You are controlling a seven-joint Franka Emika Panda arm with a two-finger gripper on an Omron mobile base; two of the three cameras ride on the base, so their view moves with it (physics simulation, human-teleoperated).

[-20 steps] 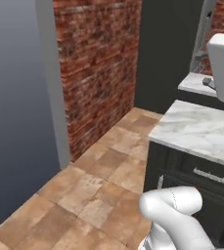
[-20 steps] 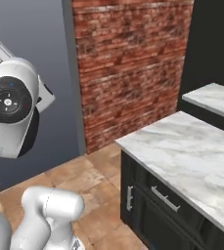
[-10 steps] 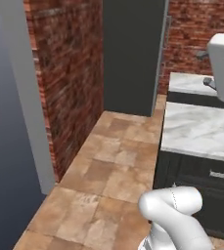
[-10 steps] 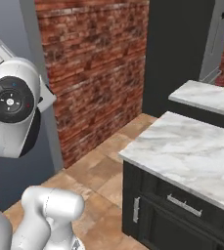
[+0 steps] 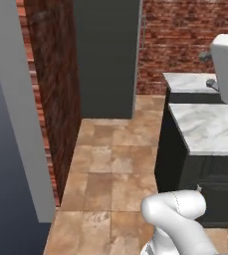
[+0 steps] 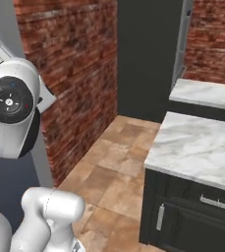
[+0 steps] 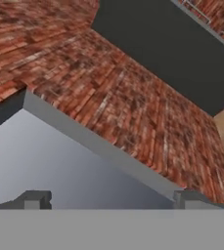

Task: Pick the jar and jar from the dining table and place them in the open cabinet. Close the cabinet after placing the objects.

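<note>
My jaws (image 7: 111, 199) stand wide apart and empty, facing the brick wall (image 7: 133, 112), because I see no jar yet on the marble worktop (image 6: 197, 145) beside that wall.

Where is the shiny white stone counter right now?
The marble counter is on the right in both base views, on dark cabinets, with the tiled floor and brick wall to its left.
</note>
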